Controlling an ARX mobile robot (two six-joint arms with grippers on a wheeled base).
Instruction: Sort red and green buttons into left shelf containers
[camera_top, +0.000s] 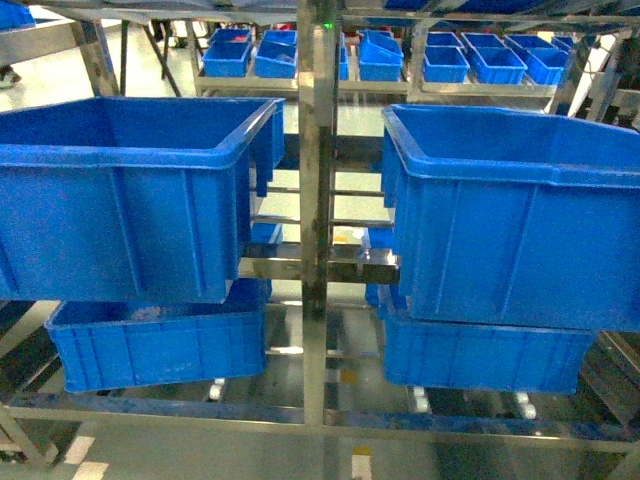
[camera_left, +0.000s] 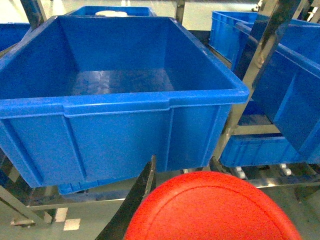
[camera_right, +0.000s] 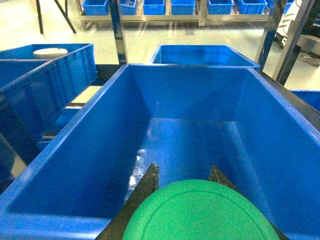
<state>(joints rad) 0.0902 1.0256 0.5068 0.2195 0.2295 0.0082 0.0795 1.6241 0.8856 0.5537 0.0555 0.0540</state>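
Note:
The red button (camera_left: 212, 210) fills the bottom of the left wrist view, and my left gripper (camera_left: 183, 165) is shut on it. It hangs in front of and below the rim of a big, empty blue container (camera_left: 125, 100), the upper left one (camera_top: 130, 190) in the head view. My right gripper (camera_right: 183, 167) is shut on the green button (camera_right: 200, 212) just inside the near rim of the other upper container (camera_right: 190, 130), which stands at the right (camera_top: 510, 210) in the head view and looks empty. Only the caps show. Neither gripper appears in the head view.
A steel shelf post (camera_top: 320, 200) stands between the two upper containers. Two more blue bins (camera_top: 160, 340) (camera_top: 480, 350) sit on the level below. A far rack holds several small blue bins (camera_top: 380, 55). A bin behind holds a white object (camera_right: 49, 51).

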